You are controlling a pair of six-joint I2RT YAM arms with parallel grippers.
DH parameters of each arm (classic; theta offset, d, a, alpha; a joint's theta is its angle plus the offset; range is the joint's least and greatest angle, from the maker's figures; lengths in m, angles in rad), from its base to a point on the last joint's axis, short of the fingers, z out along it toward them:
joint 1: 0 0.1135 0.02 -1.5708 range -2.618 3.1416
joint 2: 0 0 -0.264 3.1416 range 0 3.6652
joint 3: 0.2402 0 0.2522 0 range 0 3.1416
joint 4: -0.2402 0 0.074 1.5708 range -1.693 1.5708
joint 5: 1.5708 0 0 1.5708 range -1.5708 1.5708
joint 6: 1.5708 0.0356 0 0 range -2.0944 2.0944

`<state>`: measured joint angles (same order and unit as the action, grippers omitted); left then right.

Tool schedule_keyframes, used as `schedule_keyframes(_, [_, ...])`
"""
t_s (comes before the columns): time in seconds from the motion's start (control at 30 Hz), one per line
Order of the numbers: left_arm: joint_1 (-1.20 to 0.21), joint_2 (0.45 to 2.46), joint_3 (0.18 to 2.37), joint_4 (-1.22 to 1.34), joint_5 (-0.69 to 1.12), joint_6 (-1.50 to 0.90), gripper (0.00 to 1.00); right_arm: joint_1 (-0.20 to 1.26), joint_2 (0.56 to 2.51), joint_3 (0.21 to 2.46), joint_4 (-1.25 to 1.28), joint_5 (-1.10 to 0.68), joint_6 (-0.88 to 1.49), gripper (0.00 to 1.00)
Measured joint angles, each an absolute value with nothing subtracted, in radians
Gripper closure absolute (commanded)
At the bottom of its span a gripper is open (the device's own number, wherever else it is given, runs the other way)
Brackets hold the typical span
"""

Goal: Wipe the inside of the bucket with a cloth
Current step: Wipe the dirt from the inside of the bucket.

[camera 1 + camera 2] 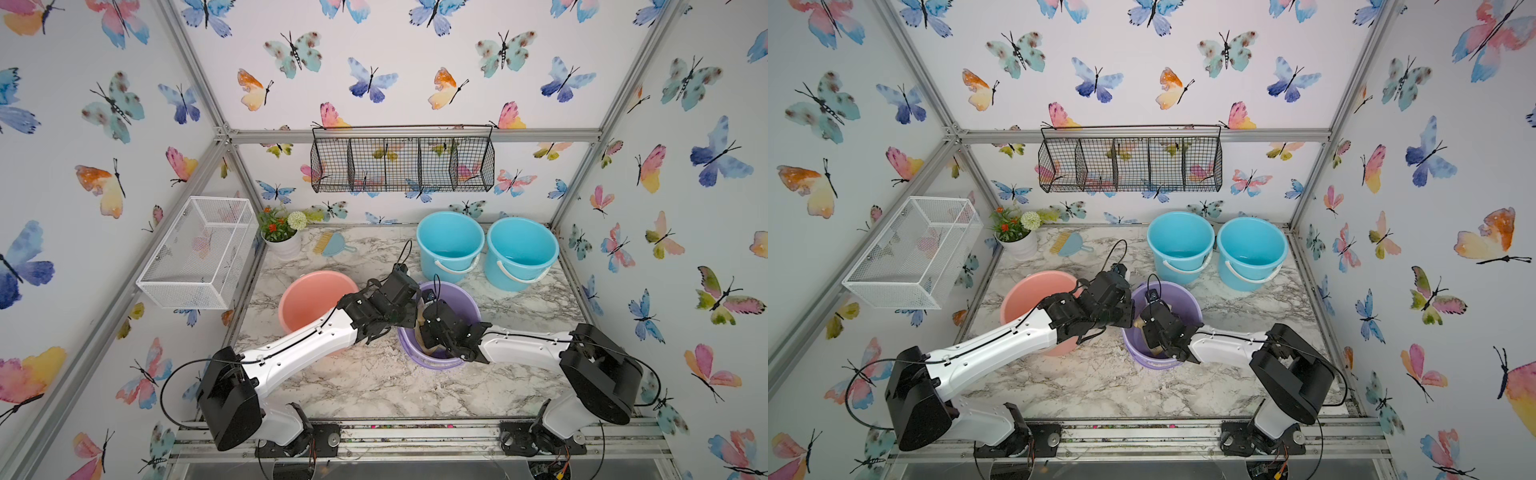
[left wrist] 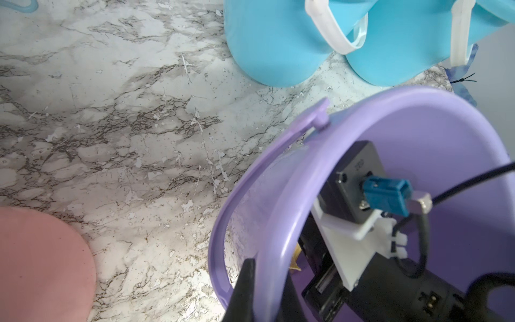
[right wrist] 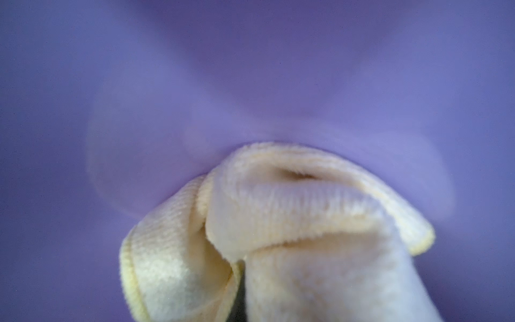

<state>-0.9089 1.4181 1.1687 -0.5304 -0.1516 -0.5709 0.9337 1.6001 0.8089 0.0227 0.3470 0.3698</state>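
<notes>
My right claw (image 1: 434, 332), down inside the round lilac plastic bucket (image 1: 467, 303), clamps the soft pale yellow cloth (image 3: 278, 223) against its inside; my left claw (image 2: 267, 301) pinches its rim

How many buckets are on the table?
4. Blue bucket and second blue bucket side by side at the back; pink bucket partly under the left arm; purple bucket centre.
</notes>
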Motion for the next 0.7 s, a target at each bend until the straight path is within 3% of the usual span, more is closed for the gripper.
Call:
schedule_keyframes(0.4, [-0.902,1.407,1.167,-0.524,-0.179,-0.589,1.00,0.935,1.676,0.981,-0.312,0.626,0.251,0.98])
schedule_keyframes(0.7, [-0.917,1.407,1.158,-0.537,-0.151,-0.590,1.00,0.937,1.681,1.041,-0.598,0.519,0.281,0.98])
